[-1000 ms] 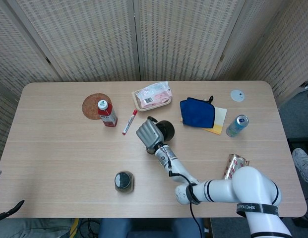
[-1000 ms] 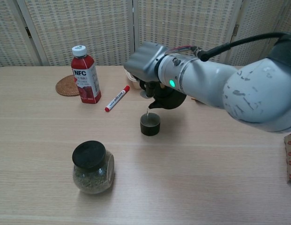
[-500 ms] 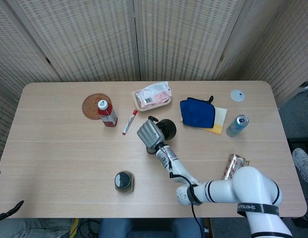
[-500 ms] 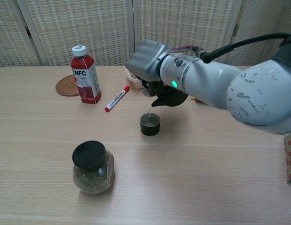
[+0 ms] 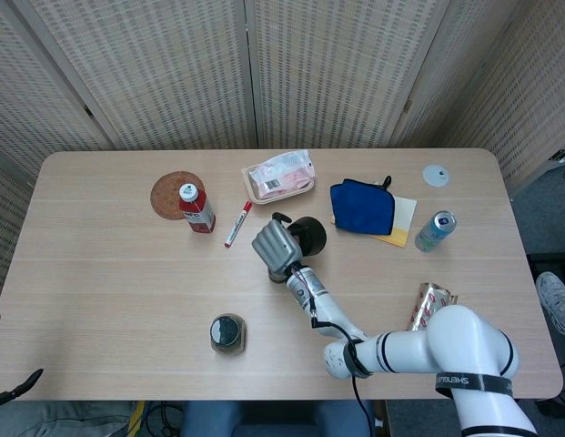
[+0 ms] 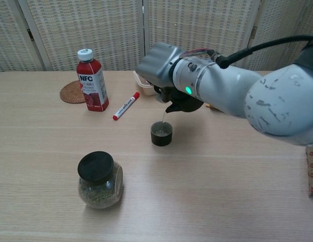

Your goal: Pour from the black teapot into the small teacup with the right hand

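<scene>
We see the right hand point(image 6: 164, 63), fingers closed around the black teapot point(image 6: 182, 102), tilting it above the small teacup point(image 6: 161, 134) on the counter point(image 6: 222, 176); a thin stream joins spout and cup.

Glossy white right arm point(image 5: 418, 350) of rounded segments, scuffed with small dark specks in the chest view. Black band near the base, lettered in white. Black ring at a joint further along. Small green light point(image 6: 188, 90) glowing on the wrist. Thick black cable point(image 6: 257, 45) arching over the forearm, thinner red wires beside its plug. Boxy grey metal right hand point(image 6: 159, 59). Dark tip of something point(image 5: 16, 386) at the head view's lower left corner.
</scene>
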Tool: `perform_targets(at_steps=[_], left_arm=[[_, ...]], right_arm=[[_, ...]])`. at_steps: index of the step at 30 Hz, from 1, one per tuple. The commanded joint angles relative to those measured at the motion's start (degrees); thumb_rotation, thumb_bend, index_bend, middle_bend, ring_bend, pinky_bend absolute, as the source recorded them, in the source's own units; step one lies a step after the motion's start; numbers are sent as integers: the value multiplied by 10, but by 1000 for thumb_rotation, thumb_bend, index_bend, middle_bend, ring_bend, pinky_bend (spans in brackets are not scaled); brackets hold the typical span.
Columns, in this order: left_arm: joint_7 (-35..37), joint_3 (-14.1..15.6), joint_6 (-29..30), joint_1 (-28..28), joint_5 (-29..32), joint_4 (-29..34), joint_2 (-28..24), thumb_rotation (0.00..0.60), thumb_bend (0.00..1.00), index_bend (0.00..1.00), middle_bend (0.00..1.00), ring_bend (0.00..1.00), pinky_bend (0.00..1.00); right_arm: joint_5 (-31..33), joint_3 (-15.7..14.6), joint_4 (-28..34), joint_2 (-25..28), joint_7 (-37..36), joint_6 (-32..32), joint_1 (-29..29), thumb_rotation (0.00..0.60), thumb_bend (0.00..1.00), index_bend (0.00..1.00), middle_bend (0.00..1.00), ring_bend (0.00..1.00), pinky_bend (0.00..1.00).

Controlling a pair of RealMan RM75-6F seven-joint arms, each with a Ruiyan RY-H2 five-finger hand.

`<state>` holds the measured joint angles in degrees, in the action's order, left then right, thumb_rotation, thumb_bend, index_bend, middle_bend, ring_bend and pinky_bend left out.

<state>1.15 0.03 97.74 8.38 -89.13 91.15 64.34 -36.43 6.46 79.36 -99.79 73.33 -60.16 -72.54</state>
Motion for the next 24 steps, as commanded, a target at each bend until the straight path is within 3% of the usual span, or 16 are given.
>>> perform_targets(at_steps=[1, 24], left_arm=[[0, 0, 0, 0, 0, 0, 0, 285, 0, 109, 0, 0, 0], [2, -1, -2, 0, 0, -2, 0, 284, 0, 108, 0, 0, 0]], right_arm=[[0, 0, 0, 0, 3, -1, 0, 477, 385, 926, 1000, 954, 455], [5, 2, 0, -6, 12, 0, -2, 481, 385, 926, 1000, 954, 455]])
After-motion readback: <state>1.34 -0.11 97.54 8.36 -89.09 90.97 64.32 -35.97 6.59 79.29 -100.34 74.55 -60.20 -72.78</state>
